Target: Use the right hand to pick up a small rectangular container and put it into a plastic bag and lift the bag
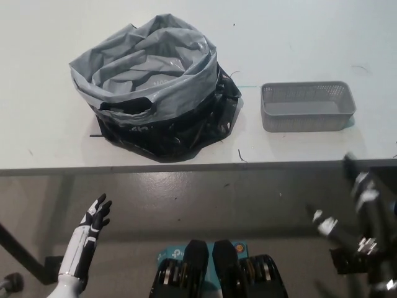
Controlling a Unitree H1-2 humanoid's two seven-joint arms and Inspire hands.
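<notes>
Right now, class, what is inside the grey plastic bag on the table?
The grey plastic bag stands open; only its crumpled grey lining shows inside. Folds hide the bottom. The mesh container sits outside, to its right.

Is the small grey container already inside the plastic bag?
No. The grey container sits on the table to the right of the plastic bag, apart from it.

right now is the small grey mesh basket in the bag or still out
Out: the small grey rectangular mesh basket sits on the white table, right of the grey plastic bag.
</notes>
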